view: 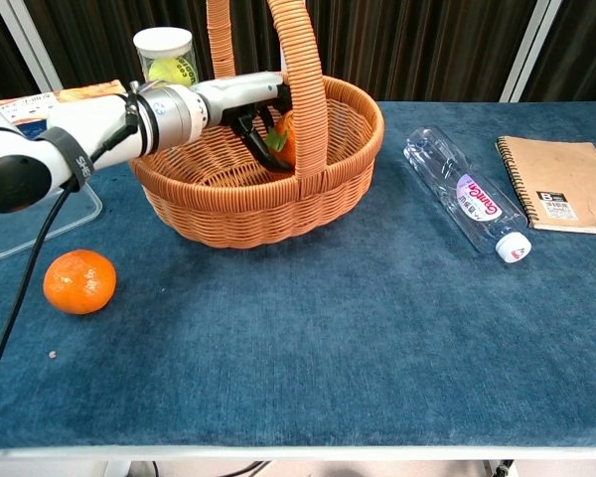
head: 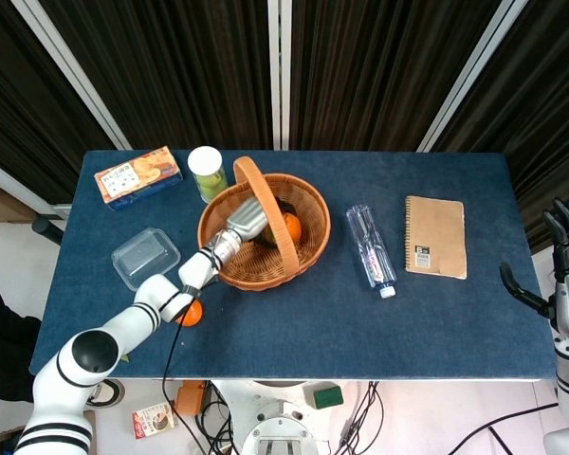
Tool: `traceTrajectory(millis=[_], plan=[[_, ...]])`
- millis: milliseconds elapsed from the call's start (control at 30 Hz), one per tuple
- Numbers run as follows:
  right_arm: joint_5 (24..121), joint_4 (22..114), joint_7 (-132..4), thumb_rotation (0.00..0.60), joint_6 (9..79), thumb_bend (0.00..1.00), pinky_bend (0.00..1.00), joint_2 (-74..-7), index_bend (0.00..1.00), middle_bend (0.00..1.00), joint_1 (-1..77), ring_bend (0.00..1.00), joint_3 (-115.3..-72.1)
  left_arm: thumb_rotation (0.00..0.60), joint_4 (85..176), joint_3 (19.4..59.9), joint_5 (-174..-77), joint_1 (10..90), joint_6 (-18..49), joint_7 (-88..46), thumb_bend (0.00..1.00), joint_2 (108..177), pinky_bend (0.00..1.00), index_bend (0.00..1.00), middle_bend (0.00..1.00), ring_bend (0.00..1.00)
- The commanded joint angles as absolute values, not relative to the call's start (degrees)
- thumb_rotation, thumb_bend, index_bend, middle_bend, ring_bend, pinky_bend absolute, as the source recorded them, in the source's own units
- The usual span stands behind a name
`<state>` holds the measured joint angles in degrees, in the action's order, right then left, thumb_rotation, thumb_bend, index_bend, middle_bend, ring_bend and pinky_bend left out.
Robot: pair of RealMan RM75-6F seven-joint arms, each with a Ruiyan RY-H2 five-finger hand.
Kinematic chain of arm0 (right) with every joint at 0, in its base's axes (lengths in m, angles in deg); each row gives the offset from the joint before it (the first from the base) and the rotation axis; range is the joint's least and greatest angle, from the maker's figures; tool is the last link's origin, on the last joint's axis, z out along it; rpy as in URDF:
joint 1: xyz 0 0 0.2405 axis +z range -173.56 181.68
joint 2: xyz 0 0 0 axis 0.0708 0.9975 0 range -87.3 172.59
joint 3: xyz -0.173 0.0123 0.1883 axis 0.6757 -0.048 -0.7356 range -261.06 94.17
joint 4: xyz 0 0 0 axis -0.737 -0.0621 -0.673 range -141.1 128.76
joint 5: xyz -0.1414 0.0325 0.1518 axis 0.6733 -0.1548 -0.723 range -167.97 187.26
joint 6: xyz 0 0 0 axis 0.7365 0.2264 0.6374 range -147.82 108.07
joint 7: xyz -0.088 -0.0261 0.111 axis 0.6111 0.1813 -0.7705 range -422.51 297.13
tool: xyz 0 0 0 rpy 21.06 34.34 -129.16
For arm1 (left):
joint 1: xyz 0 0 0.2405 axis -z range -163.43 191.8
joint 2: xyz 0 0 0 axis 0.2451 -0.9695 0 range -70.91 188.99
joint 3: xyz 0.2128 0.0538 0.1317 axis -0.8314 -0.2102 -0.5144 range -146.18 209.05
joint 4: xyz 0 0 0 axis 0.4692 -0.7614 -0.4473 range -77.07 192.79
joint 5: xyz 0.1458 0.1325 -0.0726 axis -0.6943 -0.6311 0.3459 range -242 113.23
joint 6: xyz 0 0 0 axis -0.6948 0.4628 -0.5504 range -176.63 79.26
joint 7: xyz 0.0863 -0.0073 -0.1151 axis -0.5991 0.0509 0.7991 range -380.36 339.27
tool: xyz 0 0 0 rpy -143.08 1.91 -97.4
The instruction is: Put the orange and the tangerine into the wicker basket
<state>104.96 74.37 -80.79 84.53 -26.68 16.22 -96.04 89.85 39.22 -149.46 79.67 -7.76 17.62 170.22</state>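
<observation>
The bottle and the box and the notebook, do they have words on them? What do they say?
Water bottle: a purple and white label with a brand word, too blurred to read for sure.
Snack box: printed writing, too small to read.
Notebook: a small white sticker with black print, too small to read.
Left arm: pale letters on the dark band, cut off and unreadable.
Jar: no readable text.
</observation>
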Motion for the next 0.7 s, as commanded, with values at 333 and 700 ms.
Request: traceTrajectory(millis=[333,700], plan=[[104.6,74.3,-81.1,0.6,84.2,0.33,0.0,-26.5,0.0,0.0,16.3,0.0,-96.2,0.6,88.9,37.5,-151.0,79.6,-6.1,21.0,0.16,170.3,0.26,0.12,0.11,0.1],[105.5,75.3,-80.2,0.6,84.8,0.33,0.0,-26.2,0.0,0.0,16.2,0.0,-96.1,0.6,103.6,37.1,-151.7,75.9,1.0,16.5,0.16,159.0,0.26,0.12,0.11,0.08]])
